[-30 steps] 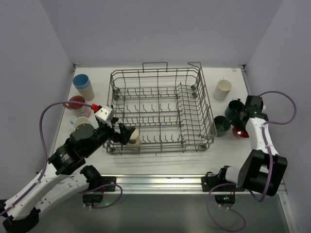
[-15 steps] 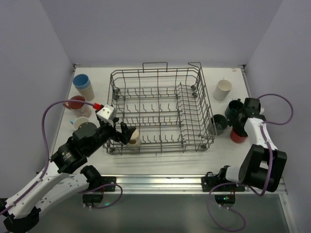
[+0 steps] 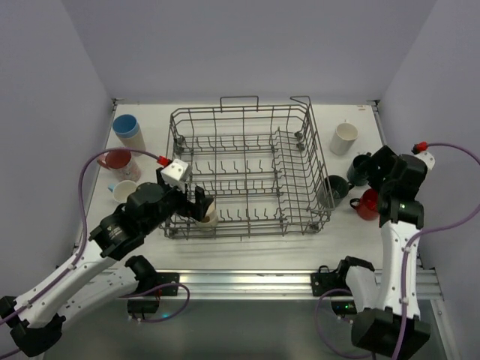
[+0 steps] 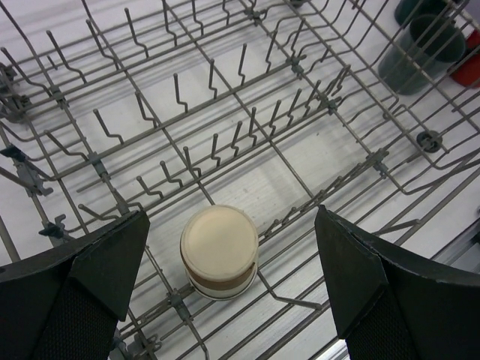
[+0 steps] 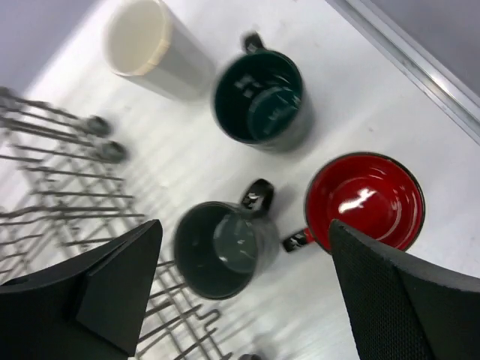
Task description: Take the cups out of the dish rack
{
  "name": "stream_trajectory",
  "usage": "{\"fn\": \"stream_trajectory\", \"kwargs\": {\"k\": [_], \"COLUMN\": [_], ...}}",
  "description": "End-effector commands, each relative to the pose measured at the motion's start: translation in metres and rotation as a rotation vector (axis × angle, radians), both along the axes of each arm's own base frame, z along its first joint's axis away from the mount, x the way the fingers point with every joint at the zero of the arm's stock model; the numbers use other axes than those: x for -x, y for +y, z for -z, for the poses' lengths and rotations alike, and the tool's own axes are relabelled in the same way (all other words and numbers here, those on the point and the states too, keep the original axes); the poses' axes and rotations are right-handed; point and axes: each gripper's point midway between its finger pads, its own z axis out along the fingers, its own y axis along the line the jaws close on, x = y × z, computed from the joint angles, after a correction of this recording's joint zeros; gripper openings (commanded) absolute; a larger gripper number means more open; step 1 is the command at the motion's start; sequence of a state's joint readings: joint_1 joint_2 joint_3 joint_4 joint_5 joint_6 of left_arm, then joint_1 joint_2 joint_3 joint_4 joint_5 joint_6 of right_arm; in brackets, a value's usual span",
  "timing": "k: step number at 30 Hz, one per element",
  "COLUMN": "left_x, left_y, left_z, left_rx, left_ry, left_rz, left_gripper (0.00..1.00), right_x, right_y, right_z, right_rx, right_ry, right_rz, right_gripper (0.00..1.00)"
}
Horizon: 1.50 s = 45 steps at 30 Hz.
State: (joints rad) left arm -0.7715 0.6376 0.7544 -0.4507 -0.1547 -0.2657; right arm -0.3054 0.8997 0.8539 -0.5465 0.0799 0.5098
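The right tool (image 5: 246, 225) has just spread its jaws wide and lifted off the glossy red handled mug (image 5: 365, 199), which a second ago sat under its closed fingers. The mug now stands upright and free on the white bench (image 3: 247, 244), to the right of the large grey wire dish rack (image 3: 247, 161), so that cup counts as unloaded and the right tool holds nothing. Close by stand a dark grey mug (image 5: 221, 251), just beside the rack's right wall, a dark teal mug (image 5: 261, 96) and a tall cream tumbler (image 5: 150, 49). On the rack's left side the bench carries a light blue cup (image 3: 128, 130), a pinkish-red mug (image 3: 118, 159) and a white cup (image 3: 124, 189). The left tool (image 4: 229, 221) has shifted only slightly over the rack's near-left corner, jaws fully apart and empty, flanking a beige cup with a brown band (image 4: 219, 251), apparently bottom-up among the tines. It looks like the only cup left in the rack, so the task seems nearly done. No brand, label or writing can be read on anything.
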Motion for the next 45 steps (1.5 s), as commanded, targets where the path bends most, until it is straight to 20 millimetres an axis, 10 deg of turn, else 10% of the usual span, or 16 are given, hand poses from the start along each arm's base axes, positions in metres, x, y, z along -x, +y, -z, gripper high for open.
{"fn": "stream_trajectory", "kwargs": {"k": [1, 7, 21, 32, 40, 45], "left_x": [-0.005, -0.005, -0.01, -0.018, -0.019, -0.025], "left_y": [0.002, -0.008, -0.005, -0.005, -0.018, -0.023], "left_z": [0.008, 0.026, 0.078, 0.124, 0.094, 0.032], "left_rx": [-0.051, -0.128, -0.37, -0.43, -0.336, -0.21], "left_ry": [0.027, 0.103, 0.343, 0.436, 0.389, 0.278], "left_rz": [-0.013, -0.018, -0.101, -0.155, -0.117, -0.107], "left_gripper": [1.0, 1.0, 1.0, 0.99, 0.35, 0.24], "right_x": [-0.003, 0.013, 0.025, 0.041, 0.04, 0.044], "right_y": [0.024, 0.072, 0.175, 0.198, 0.206, 0.228], "right_z": [-0.069, -0.112, -0.117, -0.124, -0.131, -0.134], "right_rx": [-0.022, -0.063, -0.182, -0.181, -0.2, -0.265], "right_ry": [-0.253, -0.445, -0.515, -0.534, -0.54, -0.546], "right_rz": [-0.081, -0.275, -0.715, -0.855, -0.883, -0.945], "right_gripper": [0.97, 0.99, 0.99, 0.99, 0.99, 0.99]}}
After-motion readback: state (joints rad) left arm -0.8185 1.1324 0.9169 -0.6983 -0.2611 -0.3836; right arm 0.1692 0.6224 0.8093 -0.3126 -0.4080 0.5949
